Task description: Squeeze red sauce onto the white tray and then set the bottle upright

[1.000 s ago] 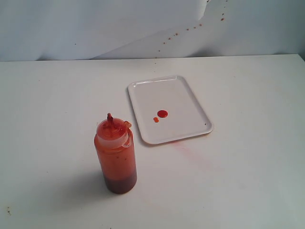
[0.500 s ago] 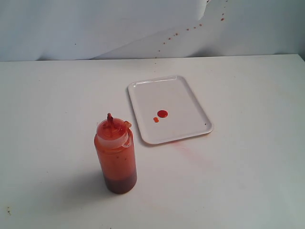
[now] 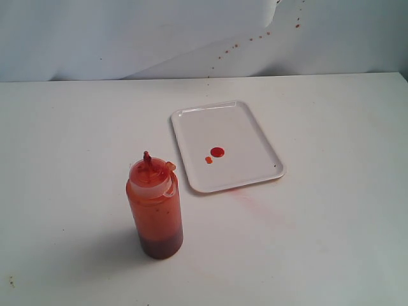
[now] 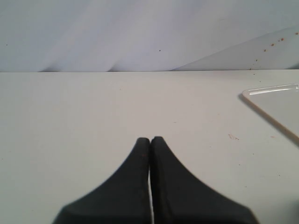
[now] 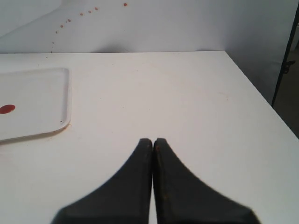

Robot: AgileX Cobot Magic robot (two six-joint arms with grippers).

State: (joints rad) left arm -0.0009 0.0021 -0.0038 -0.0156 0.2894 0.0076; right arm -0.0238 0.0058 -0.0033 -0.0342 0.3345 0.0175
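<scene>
The bottle (image 3: 155, 207) stands upright on the white table, orange-red inside and darker at its base, its nozzle pointing up. Behind and to its right lies the white tray (image 3: 242, 124) with two small round drops of red sauce (image 3: 217, 152) near its middle. A corner of the tray (image 4: 280, 100) shows in the left wrist view, and its edge (image 5: 42, 84) with one red drop (image 5: 6, 109) in the right wrist view. My left gripper (image 4: 150, 140) and my right gripper (image 5: 153, 140) are both shut with nothing in them, far from the bottle. Neither arm appears in the exterior view.
A faint red smear (image 3: 245, 196) marks the table just in front of the tray. Red specks (image 3: 252, 38) dot the pale backdrop. The table's right edge (image 5: 254, 88) drops off beside my right gripper.
</scene>
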